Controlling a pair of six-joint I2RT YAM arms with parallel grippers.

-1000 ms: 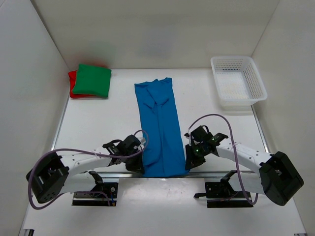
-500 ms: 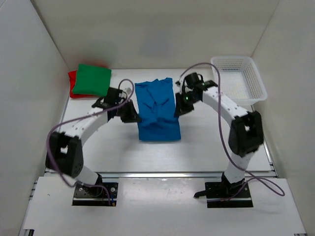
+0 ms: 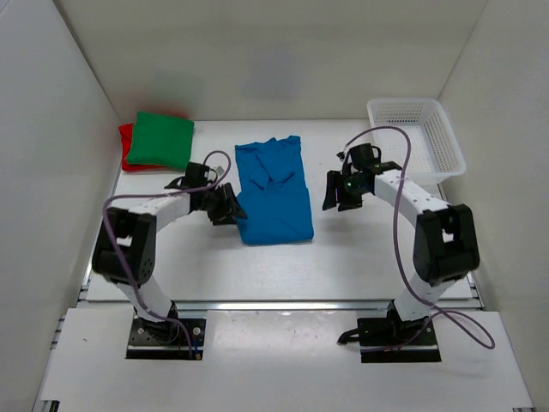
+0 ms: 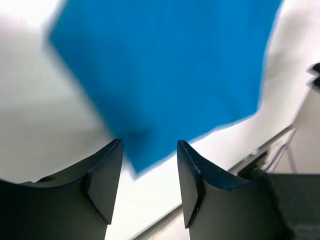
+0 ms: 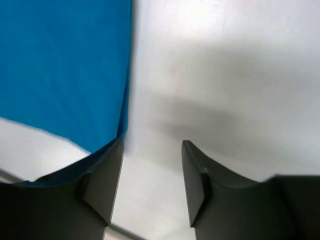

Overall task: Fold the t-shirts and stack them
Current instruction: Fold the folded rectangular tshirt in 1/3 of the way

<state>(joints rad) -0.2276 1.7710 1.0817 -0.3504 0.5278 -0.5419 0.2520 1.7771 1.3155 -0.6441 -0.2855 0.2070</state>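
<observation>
A bright blue t-shirt (image 3: 274, 193) lies partly folded on the middle of the table, and it also fills the upper part of the left wrist view as blue cloth (image 4: 165, 70). The green t-shirt (image 3: 161, 139) rests as a folded pad on the red t-shirt (image 3: 126, 146) at the back left. My left gripper (image 3: 230, 209) is open at the blue shirt's left edge, nothing between its fingers (image 4: 105, 175). The right gripper (image 3: 336, 195) is open a little right of the shirt, over bare table (image 5: 220, 90), with blue cloth (image 5: 60, 65) to its left.
A white mesh basket (image 3: 415, 142) stands at the back right. White walls close in the table on the left, right and back. A metal rail runs along the table's near edge (image 3: 283, 303).
Both grippers carried the blue shirt's near end to about its middle, folding it partly, then opened, let go and drew outward to either side.
</observation>
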